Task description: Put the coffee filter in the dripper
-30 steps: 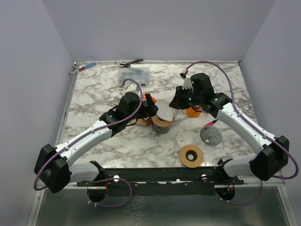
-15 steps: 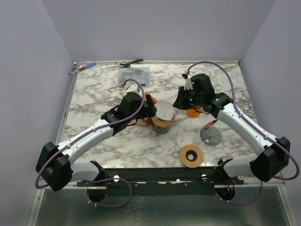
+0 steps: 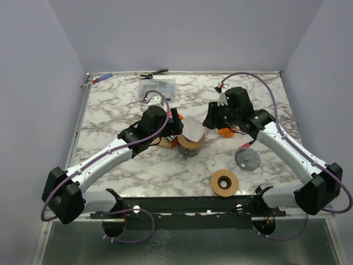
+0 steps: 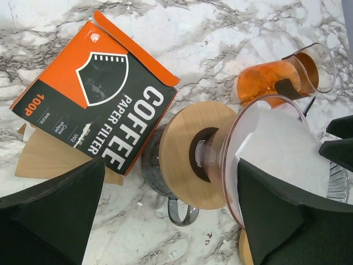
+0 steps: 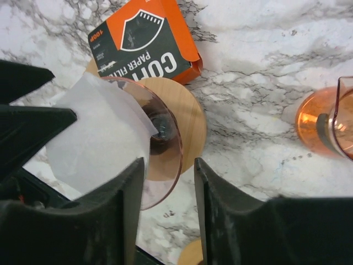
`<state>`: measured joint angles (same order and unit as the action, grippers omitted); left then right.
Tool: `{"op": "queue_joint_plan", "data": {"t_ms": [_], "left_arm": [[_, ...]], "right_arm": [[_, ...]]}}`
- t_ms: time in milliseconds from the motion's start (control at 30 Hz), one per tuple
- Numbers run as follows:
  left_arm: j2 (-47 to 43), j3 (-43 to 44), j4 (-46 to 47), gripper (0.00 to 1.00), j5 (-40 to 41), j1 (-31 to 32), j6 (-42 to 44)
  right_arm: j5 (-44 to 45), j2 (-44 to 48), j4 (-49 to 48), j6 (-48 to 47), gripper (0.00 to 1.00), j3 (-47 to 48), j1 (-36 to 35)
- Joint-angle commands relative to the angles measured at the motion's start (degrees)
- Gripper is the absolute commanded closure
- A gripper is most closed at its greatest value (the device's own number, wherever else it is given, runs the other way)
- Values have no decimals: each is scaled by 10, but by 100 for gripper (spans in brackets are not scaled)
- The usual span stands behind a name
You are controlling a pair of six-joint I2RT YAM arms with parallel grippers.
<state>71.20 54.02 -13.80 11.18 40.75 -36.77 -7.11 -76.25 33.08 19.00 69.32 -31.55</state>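
The clear pink dripper (image 3: 190, 142) with a wooden collar (image 4: 185, 152) stands on a dark glass mug (image 4: 179, 210) at mid-table. The white paper coffee filter (image 3: 193, 129) sits tilted in its cone, one edge sticking above the rim; it also shows in the left wrist view (image 4: 278, 149) and the right wrist view (image 5: 99, 138). My left gripper (image 3: 177, 130) is open at the dripper's left, its jaws wide apart astride the dripper. My right gripper (image 3: 211, 120) is open at the dripper's right, with the rim (image 5: 176, 160) between its fingers.
An orange and black coffee filter box (image 4: 105, 105) lies just left of the dripper. An orange glass cup (image 3: 226, 131) stands to the right. A wire mesh cone (image 3: 247, 158) and a wooden ring (image 3: 224, 182) lie nearer the front. A clear plastic box (image 3: 157, 86), pliers and a screwdriver lie at the back.
The filter has settled a little lower into the dripper. Both grippers have shifted only slightly beside it.
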Motion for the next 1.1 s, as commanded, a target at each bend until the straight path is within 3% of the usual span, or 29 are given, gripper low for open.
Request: {"op": "queue_joint_plan", "data": {"t_ms": [0,133,333,633,867,1067], "left_arm": [[7,23,-9,1,-5,4,16],[18,30,-6,1,-16,4,19],[26,32,-3,1,-23,4,17],[36,29,3,1,-38,4,13],[35,19,4,1,-33,4,20],[24,8,3,1,-13,4,28]], "right_arm": [[-42,22,-27,-11,47,2,-1],[-79,9,-43,-21,23,7,-2],[-79,-25,-47,-39,12,12,-2],[-56,-83,-38,-41,13,20,-3],[-50,-92,-35,-32,32,20,-2],[-35,-89,-29,-26,39,12,-3]]}}
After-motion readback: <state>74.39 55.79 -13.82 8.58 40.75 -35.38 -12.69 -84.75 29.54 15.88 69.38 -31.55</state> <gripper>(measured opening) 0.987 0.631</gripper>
